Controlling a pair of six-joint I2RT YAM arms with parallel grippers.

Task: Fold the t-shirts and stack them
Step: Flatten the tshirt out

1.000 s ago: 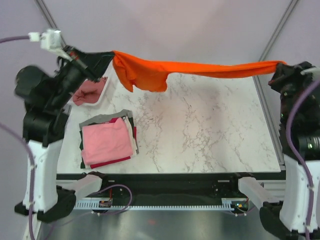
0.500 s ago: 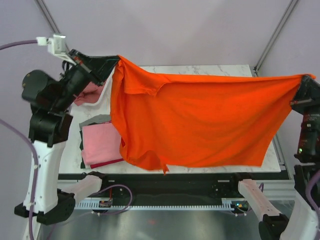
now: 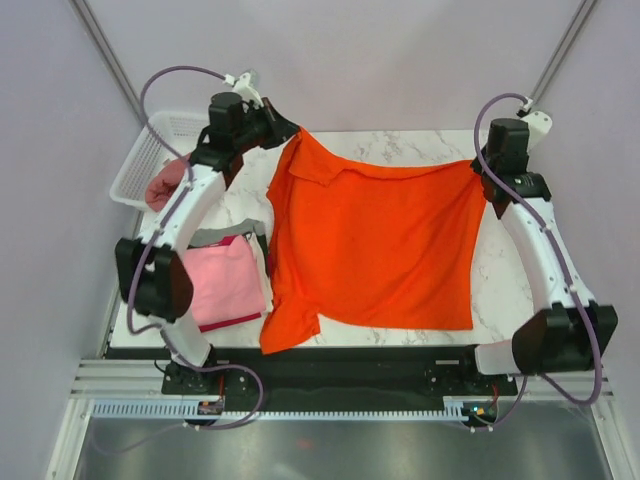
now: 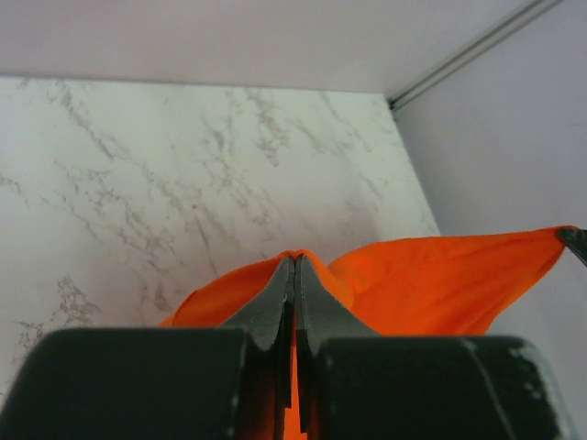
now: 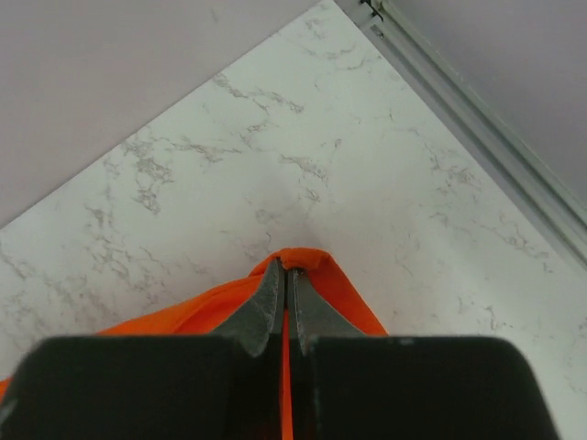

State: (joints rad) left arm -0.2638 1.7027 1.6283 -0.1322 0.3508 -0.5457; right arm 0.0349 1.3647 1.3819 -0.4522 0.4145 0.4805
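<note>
Bright orange cloth t-shirt (image 3: pixel 375 245), far corners pinched shut in the left gripper (image 4: pixel 293 266) and right gripper (image 5: pixel 284 266), probably wants pulling taut and flat on the marble bench (image 3: pixel 400 145) before release.

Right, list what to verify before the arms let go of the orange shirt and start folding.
1. Left pincer shut on a far corner of the orange t-shirt: ok.
2. Right pincer shut on the other far corner: ok.
3. Shirt spread flat on the marble table: not ok, a flap is folded over near the left pincer.
4. Near left corner fully on the table: not ok, it reaches the front edge.
5. Shirt clear of the folded stack: cannot tell, their edges meet.
6. Dusty rose shirt waiting in the white basket: ok.
</note>
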